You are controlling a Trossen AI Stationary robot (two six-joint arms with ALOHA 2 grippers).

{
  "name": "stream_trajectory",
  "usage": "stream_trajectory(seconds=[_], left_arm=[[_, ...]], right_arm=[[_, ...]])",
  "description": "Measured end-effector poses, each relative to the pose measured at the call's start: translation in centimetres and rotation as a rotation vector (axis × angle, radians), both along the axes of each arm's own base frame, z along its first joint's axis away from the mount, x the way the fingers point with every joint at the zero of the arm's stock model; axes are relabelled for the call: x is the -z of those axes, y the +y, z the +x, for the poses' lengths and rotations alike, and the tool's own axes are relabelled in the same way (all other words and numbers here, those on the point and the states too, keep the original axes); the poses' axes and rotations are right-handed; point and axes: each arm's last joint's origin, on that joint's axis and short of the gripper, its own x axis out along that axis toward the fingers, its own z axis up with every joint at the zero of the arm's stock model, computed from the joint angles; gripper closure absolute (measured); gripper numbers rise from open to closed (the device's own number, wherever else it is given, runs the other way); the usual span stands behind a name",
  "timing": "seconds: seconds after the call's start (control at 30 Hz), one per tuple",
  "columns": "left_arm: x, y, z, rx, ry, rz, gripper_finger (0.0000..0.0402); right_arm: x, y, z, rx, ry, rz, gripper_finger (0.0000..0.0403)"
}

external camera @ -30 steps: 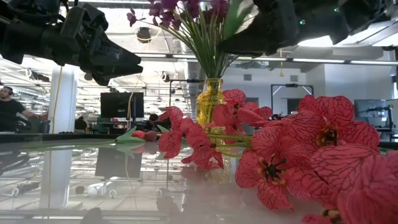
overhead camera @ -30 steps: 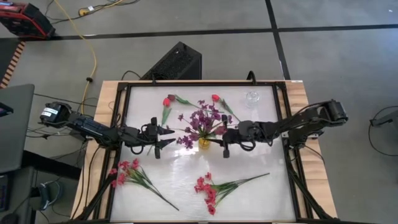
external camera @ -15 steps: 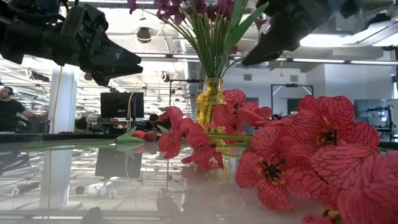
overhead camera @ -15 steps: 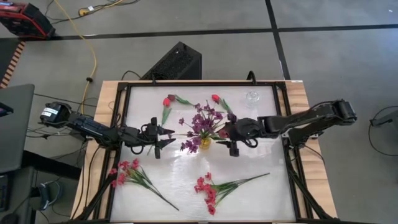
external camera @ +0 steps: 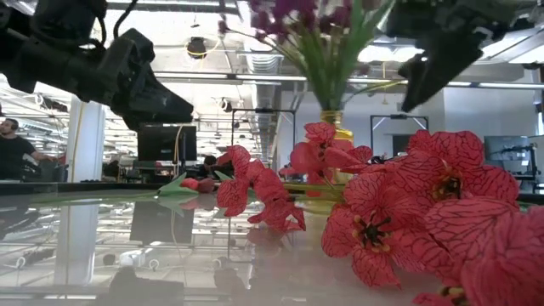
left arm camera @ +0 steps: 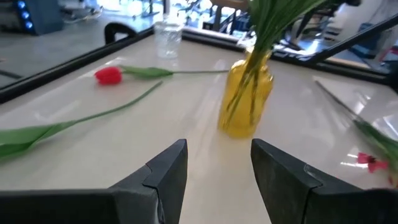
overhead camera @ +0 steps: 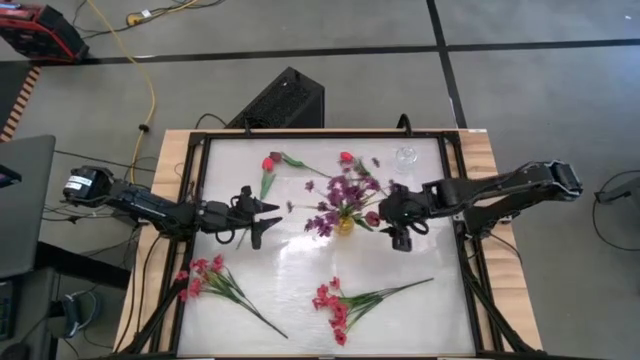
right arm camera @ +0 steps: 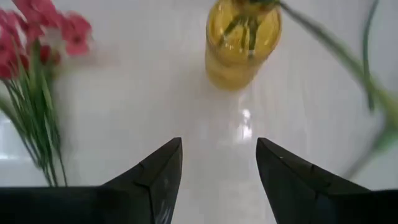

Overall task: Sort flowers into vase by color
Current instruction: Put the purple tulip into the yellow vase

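One yellow glass vase [overhead camera: 345, 224] holds the purple sprigs [overhead camera: 340, 192]. Two red-pink sprays [overhead camera: 212, 277] and two single red stems [overhead camera: 267, 170] lie on the glossy bench [overhead camera: 300, 280]. Left hand [overhead camera: 268, 218] and right hand [overhead camera: 392, 222] flank the vase, both spread and empty.

Two dark, slender robot arms built of jointed segments

The left arm [overhead camera: 150, 205] is black with a white-labelled cylindrical joint at its base end and thin black cables alongside. The right arm [overhead camera: 500, 188] is matching black, its joint housings rounded. Each gripper's fingers [left arm camera: 163, 177] [right arm camera: 158, 171] are matte dark grey, broad, angular and tapering, with flat faces.
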Motion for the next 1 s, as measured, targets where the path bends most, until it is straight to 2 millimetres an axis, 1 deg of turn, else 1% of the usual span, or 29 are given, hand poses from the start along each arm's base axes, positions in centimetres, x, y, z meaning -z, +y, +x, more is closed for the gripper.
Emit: stream_trajectory(seconds=[0.07,0.13,0.23,0.37,0.47,0.63,0.73,1.0], left_arm=[[0.1,0.2,0.0,-0.013,0.012,-0.001,0.0235],[0.1,0.4,0.0,-0.024,0.014,-0.002,0.0235],[0.1,0.6,0.0,-0.035,0.01,-0.003,0.0235],[0.1,0.7,0.0,-0.04,0.009,-0.007,0.0235],[0.1,0.7,0.0,-0.043,0.005,-0.024,0.0235],[0.1,0.7,0.0,-0.044,0.006,-0.028,0.0235],[0.1,0.7,0.0,-0.044,0.006,-0.028,0.0235],[0.1,0.7,0.0,-0.025,0.007,-0.032,0.0235]], right_arm=[[-0.3,-0.1,-0.6,0.014,0.007,0.006,0.0176],[-0.9,-0.1,-0.8,0.013,-0.039,0.012,0.0179],[-1.9,-0.1,-0.7,-0.012,-0.142,0.017,0.0181],[-3.7,0.0,-0.6,-0.075,-0.321,0.011,0.0182],[-4.6,0.1,-0.9,-0.104,-0.39,0.027,0.0182],[-4.9,0.2,-1.5,-0.12,-0.396,0.062,0.0182],[-4.9,0.6,-1.6,-0.115,-0.387,0.116,0.0182],[-3.9,1.5,-2.5,-0.085,-0.215,0.305,0.0182]])
